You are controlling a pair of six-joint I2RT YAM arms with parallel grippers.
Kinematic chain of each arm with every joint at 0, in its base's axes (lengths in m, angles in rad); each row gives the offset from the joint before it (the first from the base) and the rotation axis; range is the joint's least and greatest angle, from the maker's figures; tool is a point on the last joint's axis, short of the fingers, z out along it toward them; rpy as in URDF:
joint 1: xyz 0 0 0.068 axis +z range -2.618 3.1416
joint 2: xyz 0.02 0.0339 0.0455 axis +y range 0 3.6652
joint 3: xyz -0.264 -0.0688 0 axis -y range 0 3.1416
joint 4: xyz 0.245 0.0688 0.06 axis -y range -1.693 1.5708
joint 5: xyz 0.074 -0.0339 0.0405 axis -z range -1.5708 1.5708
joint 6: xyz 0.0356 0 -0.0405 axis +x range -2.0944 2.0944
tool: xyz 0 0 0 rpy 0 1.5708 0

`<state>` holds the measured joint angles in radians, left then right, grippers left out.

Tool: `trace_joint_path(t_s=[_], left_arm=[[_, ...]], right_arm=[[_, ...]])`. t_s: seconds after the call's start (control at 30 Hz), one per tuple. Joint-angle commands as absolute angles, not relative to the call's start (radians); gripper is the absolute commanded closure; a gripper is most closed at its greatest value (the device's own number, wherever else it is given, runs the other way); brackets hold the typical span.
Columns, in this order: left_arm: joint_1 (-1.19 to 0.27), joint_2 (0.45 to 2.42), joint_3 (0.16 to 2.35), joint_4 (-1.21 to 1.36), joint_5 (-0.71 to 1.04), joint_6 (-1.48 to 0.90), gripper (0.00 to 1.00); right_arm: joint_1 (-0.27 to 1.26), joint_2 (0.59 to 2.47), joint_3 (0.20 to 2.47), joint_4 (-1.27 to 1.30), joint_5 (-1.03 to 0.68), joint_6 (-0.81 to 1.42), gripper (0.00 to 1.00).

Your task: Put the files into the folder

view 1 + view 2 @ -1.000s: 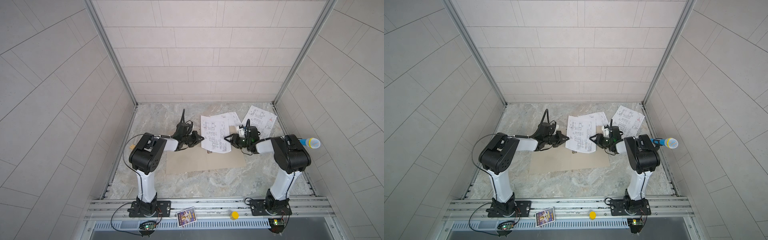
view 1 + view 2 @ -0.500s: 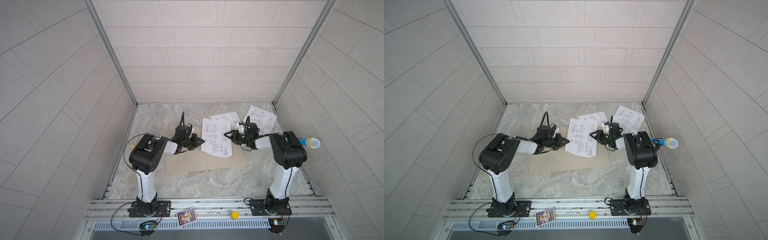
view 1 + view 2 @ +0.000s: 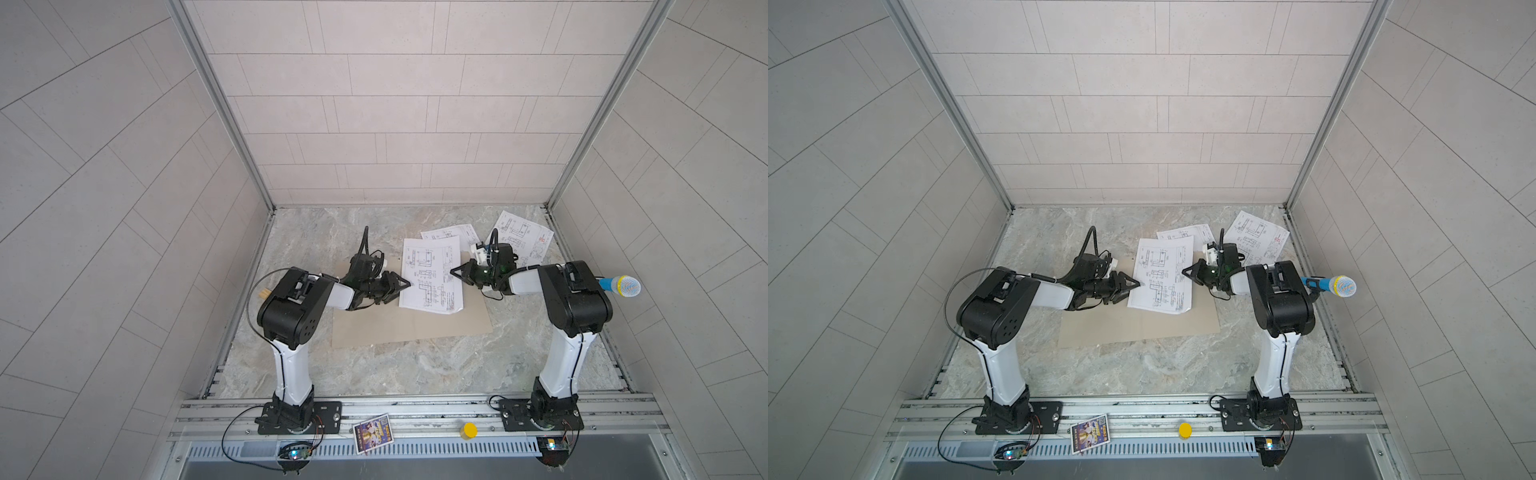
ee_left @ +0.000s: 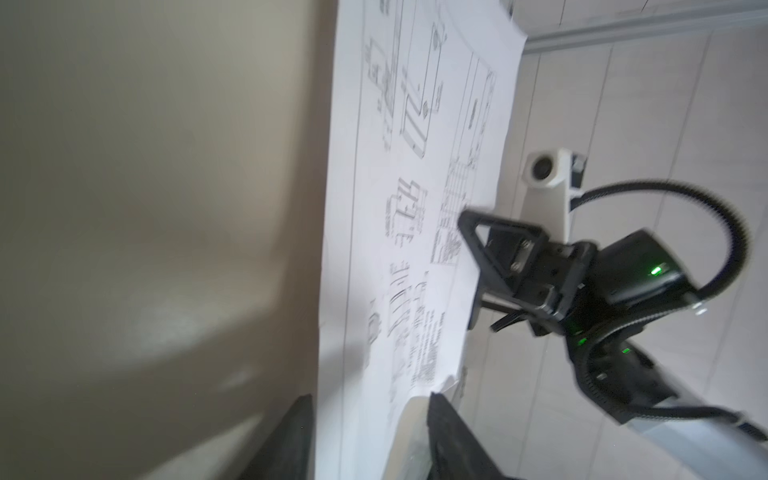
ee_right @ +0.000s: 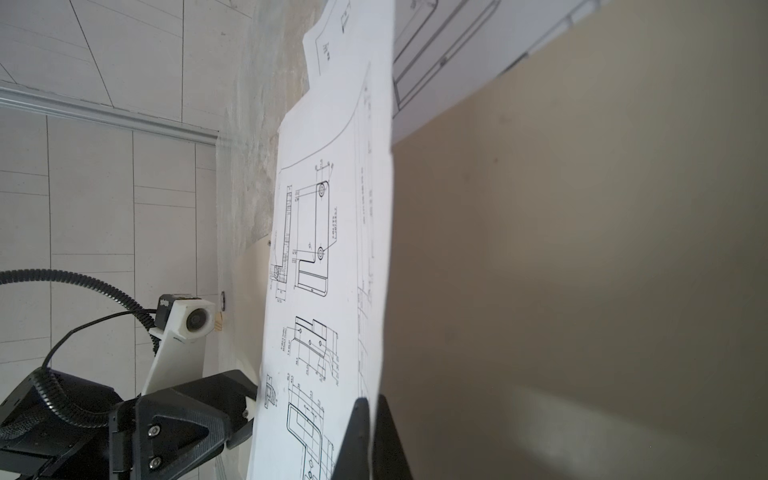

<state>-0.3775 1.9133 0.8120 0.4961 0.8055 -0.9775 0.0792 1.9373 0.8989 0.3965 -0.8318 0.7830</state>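
Files (image 3: 432, 266): counted as three white printed sheets, all at the far side of the table (image 3: 415, 374). Found the front sheet (image 3: 1163, 276) between the two pincers in both top views, over the far right part of the folder (image 3: 411, 328). Saw the right pincer (image 3: 457, 273) clamped tight on that sheet's right edge, fingers (image 5: 357, 440) pressed together with the paper pinched between them. Saw the left pincer (image 3: 405, 285) at the opposite edge with jaws parted, fingers (image 4: 293, 444) well apart and the paper's edge passing loose through the gap. Could not tell whether the sheet's underside touched the cardboard. Noted the second sheet (image 3: 457, 232) just behind the front one, partly covered by it, and the third sheet (image 3: 523, 237), with a small red mark, farther right near the wall, partly hidden by the right wrist. Found the folder flat on the table, much wider than one sheet, with the front sheet alone over it. Judged the folder plain matte tan cardboard, rectangular; the sheets thin paper with black line drawings and fine text; the table grey veined stone; the fingers black and triangular. Spotted a toy microphone (image 3: 621, 286), blue-handled with a yellow and blue head, beside the right arm, and a picture card (image 3: 372, 432) and yellow cap (image 3: 469, 430) on the metal rail (image 3: 415, 409).
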Motion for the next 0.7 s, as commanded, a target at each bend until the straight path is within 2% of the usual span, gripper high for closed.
trace_joint_path(t_s=[0.0, 0.1, 0.2, 0.43, 0.67], left_arm=[[-0.338, 1.837, 0.816, 0.356, 0.775, -0.881, 0.26], [-0.290, 1.766, 0.835, 0.215, 0.741, -0.799, 0.16], [-0.245, 1.681, 0.856, 0.049, 0.675, -0.701, 0.00], [-0.137, 1.511, 0.793, -0.147, 0.489, -0.632, 0.00], [-0.056, 1.406, 0.726, -0.285, 0.369, -0.627, 0.00]], right_arm=[[0.081, 1.886, 0.937, 0.318, -0.838, 0.730, 1.00], [0.097, 1.841, 0.981, 0.256, -0.830, 0.701, 1.00], [0.124, 1.813, 1.043, 0.213, -0.810, 0.676, 1.00], [0.205, 1.827, 1.190, 0.234, -0.762, 0.639, 1.00], [0.308, 1.947, 1.347, 0.248, -0.788, 0.553, 1.00]])
